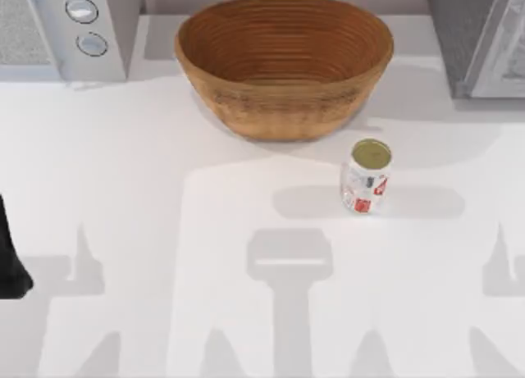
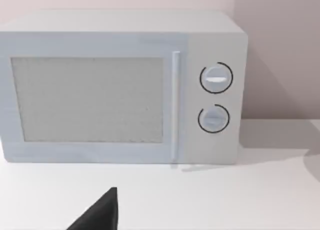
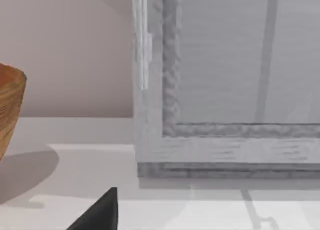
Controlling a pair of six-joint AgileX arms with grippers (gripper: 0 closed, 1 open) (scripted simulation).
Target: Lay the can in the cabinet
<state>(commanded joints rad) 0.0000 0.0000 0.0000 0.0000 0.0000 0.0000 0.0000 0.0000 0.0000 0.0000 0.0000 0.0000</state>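
The can (image 1: 366,177), a small white tin with red marks and a dull gold top, stands upright on the table right of centre, just in front of the basket. The cabinet (image 1: 467,34) is the dark grey speckled unit at the back right corner; its lighter grey framed door panel (image 3: 225,65) looms close in the right wrist view. My left arm (image 1: 10,259) is parked at the table's left edge, far from the can. A dark tip of the left gripper (image 2: 100,215) points toward the microwave. A dark tip of the right gripper (image 3: 100,215) sits low before the cabinet.
A large woven brown basket (image 1: 283,66) stands at the back centre, its rim (image 3: 10,110) also at the right wrist view's edge. A pale microwave with two round dials (image 1: 66,25) (image 2: 120,90) occupies the back left. White tabletop (image 1: 164,230) stretches across the front.
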